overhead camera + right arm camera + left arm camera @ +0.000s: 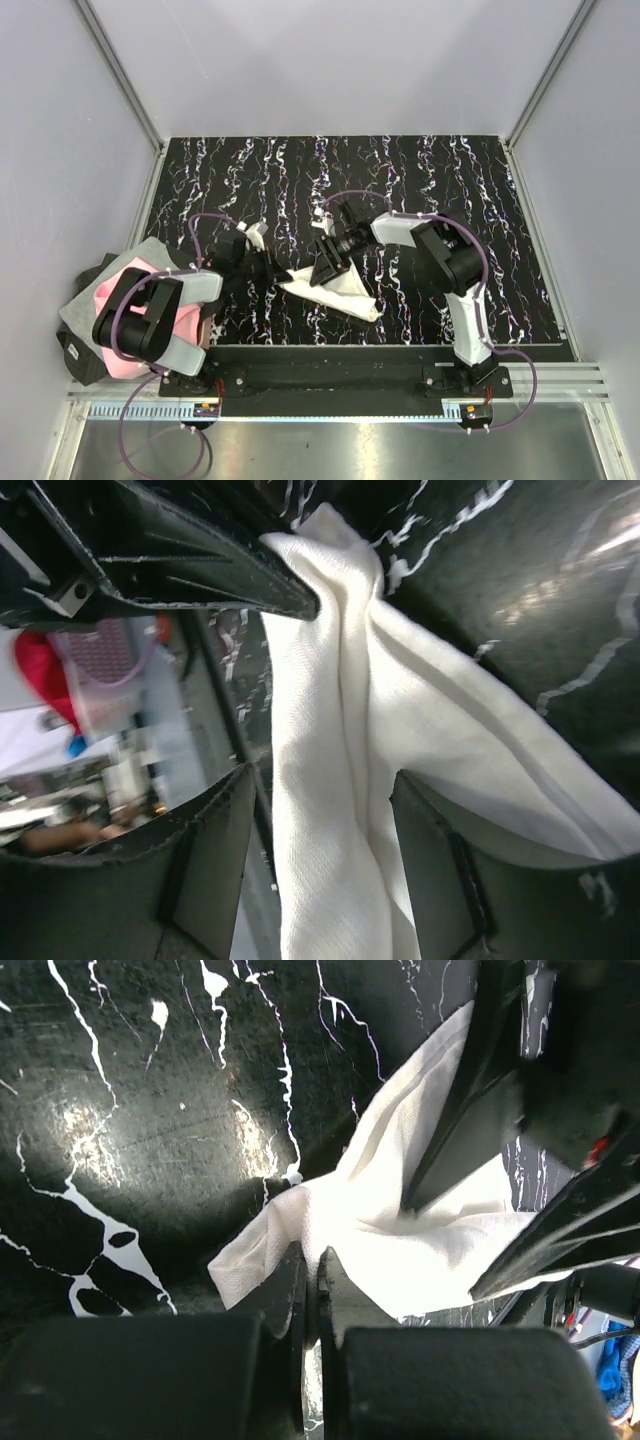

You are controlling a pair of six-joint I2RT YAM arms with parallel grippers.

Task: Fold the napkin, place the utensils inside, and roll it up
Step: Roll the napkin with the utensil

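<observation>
A plain cream napkin [340, 292] of soft cloth lay crumpled on the black, white-veined tabletop [430, 180]. It sat close to the near edge, about midway along it, bunched into an uneven wedge rather than spread flat.

The left gripper [283, 275] reached in low from the left and met the napkin's left end. In the left wrist view, the left gripper [312, 1265] had its two black fingers [285, 1290] pressed together, with a fold of the napkin [400, 1220] pinched at their tips. From there the cloth rose in creased ridges toward the right, where the other arm's dark fingers stood against it.

The right gripper [325, 270] hung over the napkin's far-left part, just beside the left one. In the right wrist view, the right gripper [320, 780] had its fingers [215, 850] set well apart. One stood on either side of a raised ridge of the napkin [330, 680], and neither pad was plainly pressing on the fabric. At the top of that view, the tip of the left gripper's black finger touched the peak of the cloth.

A pink and grey cloth [118, 283] lay bunched by the tabletop's near-left corner, partly under the left arm and well apart from the napkin.
</observation>
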